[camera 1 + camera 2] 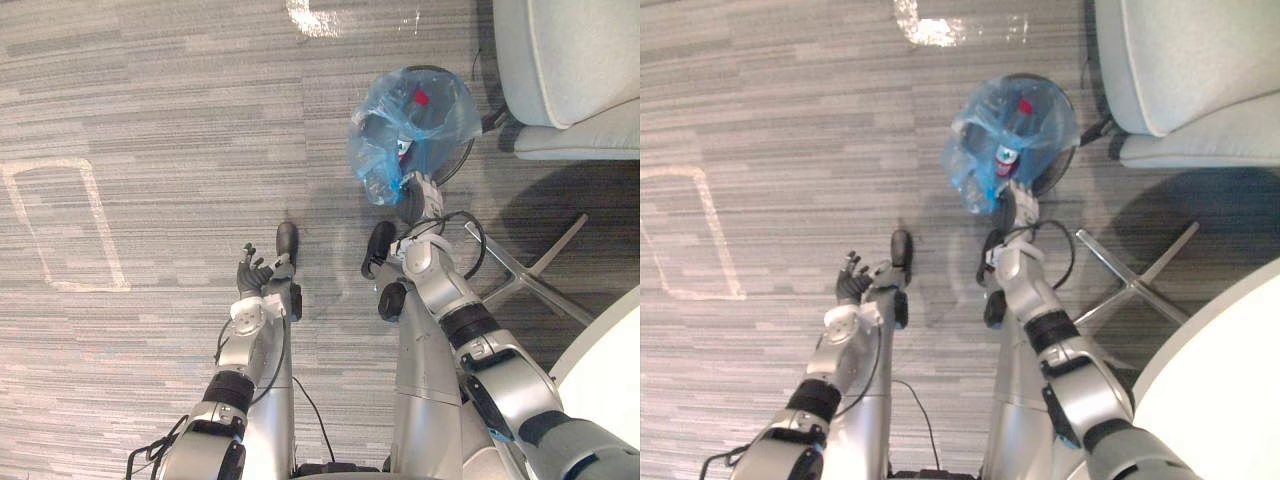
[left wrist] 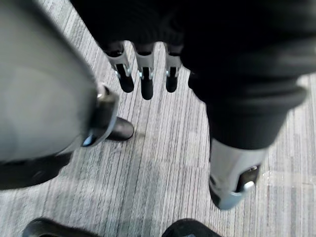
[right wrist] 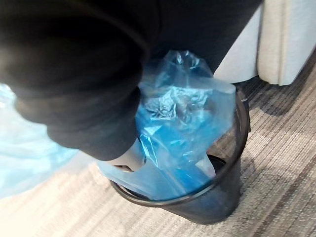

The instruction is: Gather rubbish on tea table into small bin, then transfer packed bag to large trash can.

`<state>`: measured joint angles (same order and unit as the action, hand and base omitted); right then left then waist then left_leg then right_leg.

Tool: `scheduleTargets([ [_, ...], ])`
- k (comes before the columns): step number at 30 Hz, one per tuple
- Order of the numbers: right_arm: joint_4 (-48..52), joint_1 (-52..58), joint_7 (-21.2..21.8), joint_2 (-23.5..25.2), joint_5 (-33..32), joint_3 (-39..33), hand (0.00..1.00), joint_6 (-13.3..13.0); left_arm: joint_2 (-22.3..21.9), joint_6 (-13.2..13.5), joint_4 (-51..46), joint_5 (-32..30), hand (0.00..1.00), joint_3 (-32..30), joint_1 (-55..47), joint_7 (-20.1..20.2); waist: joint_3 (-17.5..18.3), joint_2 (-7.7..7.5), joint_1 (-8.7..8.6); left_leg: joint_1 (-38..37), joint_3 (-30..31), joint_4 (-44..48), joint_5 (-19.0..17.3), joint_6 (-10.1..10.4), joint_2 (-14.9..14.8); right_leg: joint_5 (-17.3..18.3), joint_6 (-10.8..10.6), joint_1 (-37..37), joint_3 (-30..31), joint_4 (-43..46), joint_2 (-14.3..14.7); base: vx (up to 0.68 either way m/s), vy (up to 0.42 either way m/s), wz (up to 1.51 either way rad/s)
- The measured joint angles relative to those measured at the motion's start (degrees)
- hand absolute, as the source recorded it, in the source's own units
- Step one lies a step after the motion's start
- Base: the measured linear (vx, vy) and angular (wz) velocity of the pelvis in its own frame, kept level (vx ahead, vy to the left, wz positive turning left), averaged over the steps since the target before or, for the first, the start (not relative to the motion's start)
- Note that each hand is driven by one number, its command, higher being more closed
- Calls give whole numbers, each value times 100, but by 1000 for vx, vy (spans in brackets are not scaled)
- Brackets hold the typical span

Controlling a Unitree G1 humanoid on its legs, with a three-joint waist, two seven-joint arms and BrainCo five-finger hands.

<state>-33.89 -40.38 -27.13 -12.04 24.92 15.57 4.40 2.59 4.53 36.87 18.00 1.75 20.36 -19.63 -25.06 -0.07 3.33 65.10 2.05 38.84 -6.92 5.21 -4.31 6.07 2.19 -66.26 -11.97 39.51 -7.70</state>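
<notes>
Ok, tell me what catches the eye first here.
The crumpled blue bag stands out most, bulging from the dark round bin on the grey carpet, something red showing through it. The right hand is at the bag's near edge; the left hand hangs open, holding nothing.
</notes>
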Motion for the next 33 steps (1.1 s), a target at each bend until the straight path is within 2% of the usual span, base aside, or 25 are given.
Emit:
scheduleTargets([
  [3, 300, 367, -2, 251, -140, -108, 100, -102, -52, -73, 484, -91, 0, -85, -14, 6, 30, -47, -2, -586, -43, -248, 16, 23, -18, -94, 39, 599, 8, -274, 46, 47, 20, -8],
  [8, 853, 875, 42, 473, -376, -121, 100, -192, -116, -226, 743, -225, 0, -250, -262, 96, 51, -86, -3, -1442, -96, -552, 9, 12, -20, -102, 25, 1440, 13, -575, 73, 58, 14, -4],
  [10, 1213, 1343, 197, 563, -601, -116, 100, -234, -165, -259, 771, -333, 0, -264, -559, 140, 92, -133, -7, -2189, -161, -819, 0, -1, -21, -96, 14, 2141, 38, -809, 96, 91, -3, -9],
  [11, 1270, 1426, 219, 562, -644, -117, 100, -237, -175, -259, 772, -337, 0, -266, -603, 147, 100, -136, -7, -2292, -164, -862, -1, -3, -22, -94, 12, 2241, 37, -851, 101, 64, -20, -8],
  [13, 1766, 2025, 365, 638, -838, -102, 100, -357, -191, -288, 882, -459, 0, -313, -954, 241, 395, -228, -11, -2831, -213, -1130, -5, -6, -55, -99, -12, 2761, 43, -1147, 168, 57, -30, -9],
  [14, 1829, 2096, 384, 653, -880, -90, 100, -380, -188, -298, 891, -460, 0, -314, -1013, 245, 450, -248, -13, -2903, -226, -1174, -6, -7, -61, -101, -16, 2828, 48, -1197, 179, 71, -38, -12],
  [16, 2261, 2570, 578, 753, -995, -57, 100, -488, -175, -381, 925, -578, 0, -312, -1376, 295, 682, -326, -19, -3610, -287, -1547, -12, -16, -97, -82, -89, 3489, 62, -1548, 245, 110, -47, -11],
  [17, 2346, 2657, 627, 753, -1002, -32, 100, -492, -174, -400, 957, -609, 0, -309, -1442, 320, 750, -336, -19, -3734, -299, -1626, -11, -15, -102, -85, -93, 3609, 62, -1619, 255, 107, -34, -7],
  [20, 2862, 3161, 866, 763, -1141, 45, 100, -584, -223, -491, 1053, -789, 0, -285, -1801, 394, 1223, -332, -35, -4333, -330, -2077, 50, 16, -96, -115, -101, 4155, 41, -1958, 274, 121, -4, 0],
  [21, 2899, 3196, 893, 764, -1154, 45, 100, -596, -227, -498, 1083, -807, 0, -284, -1820, 398, 1267, -327, -36, -4389, -330, -2125, 63, 7, -94, -121, -105, 4213, 33, -2003, 275, 161, 12, 4],
  [23, 3081, 3360, 1093, 769, -1211, 34, 100, -632, -232, -533, 1265, -987, 0, -226, -1941, 408, 1557, -328, -52, -4793, -334, -2570, 221, 0, -64, -220, -156, 4577, 13, -2354, 295, 140, 13, 5],
  [27, 3078, 3383, 1285, 775, -1320, -4, 100, -681, -231, -546, 1476, -1165, 0, -200, -1945, 416, 1717, -274, -83, -5205, -324, -2951, 317, 1, -59, -473, -235, 5100, 4, -2993, 374, 128, 37, -1],
  [30, 3071, 3394, 1422, 755, -1463, -35, 100, -687, -186, -548, 1505, -1240, 0, -168, -1945, 415, 1842, -210, -126, -5495, -326, -3169, 349, -30, 4, -833, -337, 5639, 43, -3782, 420, 76, 68, -5],
  [33, 3071, 3391, 1595, 721, -1747, -63, 100, -745, -24, -555, 1052, -1258, 0, 166, -2001, 406, 1919, -202, -143, -5616, -333, -3223, 358, -43, 71, -1020, -385, 5895, 97, -4159, 419, 36, 61, -3],
])
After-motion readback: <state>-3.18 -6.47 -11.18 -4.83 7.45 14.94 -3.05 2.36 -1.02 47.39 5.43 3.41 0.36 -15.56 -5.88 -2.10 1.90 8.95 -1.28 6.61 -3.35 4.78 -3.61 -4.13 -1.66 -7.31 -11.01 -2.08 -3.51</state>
